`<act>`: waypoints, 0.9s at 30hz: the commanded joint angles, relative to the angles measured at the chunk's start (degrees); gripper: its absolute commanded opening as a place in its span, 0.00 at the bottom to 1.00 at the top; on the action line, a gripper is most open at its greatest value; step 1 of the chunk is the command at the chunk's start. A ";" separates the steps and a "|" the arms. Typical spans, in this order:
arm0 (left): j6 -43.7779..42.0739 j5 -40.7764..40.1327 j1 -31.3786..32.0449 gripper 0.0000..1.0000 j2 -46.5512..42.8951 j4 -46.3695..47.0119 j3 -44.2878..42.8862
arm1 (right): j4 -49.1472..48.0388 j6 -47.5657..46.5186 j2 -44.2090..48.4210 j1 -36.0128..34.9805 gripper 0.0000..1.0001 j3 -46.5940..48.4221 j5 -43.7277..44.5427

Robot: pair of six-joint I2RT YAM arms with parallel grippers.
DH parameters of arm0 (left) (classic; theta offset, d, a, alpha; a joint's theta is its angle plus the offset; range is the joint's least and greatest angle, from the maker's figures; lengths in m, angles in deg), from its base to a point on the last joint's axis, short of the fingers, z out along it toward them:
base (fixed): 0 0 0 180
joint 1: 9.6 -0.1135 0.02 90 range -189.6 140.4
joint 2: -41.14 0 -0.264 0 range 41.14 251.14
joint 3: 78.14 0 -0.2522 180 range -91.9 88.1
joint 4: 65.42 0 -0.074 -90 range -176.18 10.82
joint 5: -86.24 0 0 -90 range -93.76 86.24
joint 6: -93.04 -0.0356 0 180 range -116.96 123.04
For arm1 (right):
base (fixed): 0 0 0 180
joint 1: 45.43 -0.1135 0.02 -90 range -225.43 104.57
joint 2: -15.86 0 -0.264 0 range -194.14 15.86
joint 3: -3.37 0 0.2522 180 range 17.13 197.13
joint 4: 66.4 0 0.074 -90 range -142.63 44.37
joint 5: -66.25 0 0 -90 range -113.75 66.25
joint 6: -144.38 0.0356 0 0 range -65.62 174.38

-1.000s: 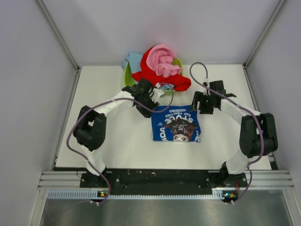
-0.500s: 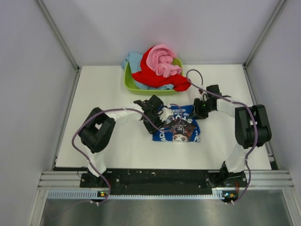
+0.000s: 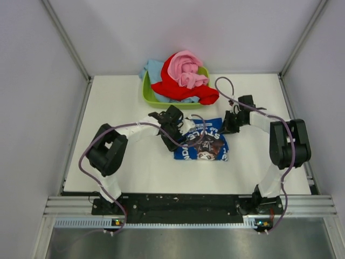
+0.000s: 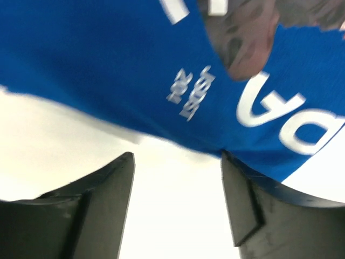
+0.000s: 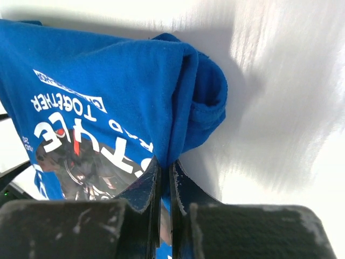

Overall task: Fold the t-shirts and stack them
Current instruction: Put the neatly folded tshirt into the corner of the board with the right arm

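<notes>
The royal blue t-shirt (image 3: 202,143), with white letters and a dark cartoon print, lies folded on the white table. My left gripper (image 3: 176,128) hovers at its left edge; in the left wrist view it (image 4: 175,164) stands open with bare table between the fingers (image 4: 94,208) and the blue cloth (image 4: 108,65) just beyond the tips. My right gripper (image 3: 228,123) is at the shirt's right edge, and the right wrist view shows it (image 5: 165,168) shut on a bunched fold of the blue shirt (image 5: 118,97). Red (image 3: 186,90), pink (image 3: 184,68) and light blue (image 3: 151,69) t-shirts are heaped at the back.
The heap sits in a lime green tub (image 3: 147,97) at the back middle of the table. Grey walls enclose the table on the left, back and right. A black rail (image 3: 178,204) with both arm bases runs along the near edge.
My left gripper has opened and come down at the blue shirt's left edge. My right gripper has closed on the shirt's right edge.
</notes>
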 commanded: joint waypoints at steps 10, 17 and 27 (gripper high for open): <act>0.10 -0.18 -10.43 0.81 -8.78 -1.27 -3.22 | 7.09 -15.79 -1.67 2.32 0.00 10.89 13.78; -0.25 -2.64 -11.49 0.81 -11.07 -1.01 -3.14 | 8.93 -24.05 -1.67 5.83 0.00 12.48 20.98; -2.19 -3.34 -12.72 0.82 -14.94 0.14 -0.50 | 9.29 -28.12 -10.97 13.48 0.00 27.30 44.29</act>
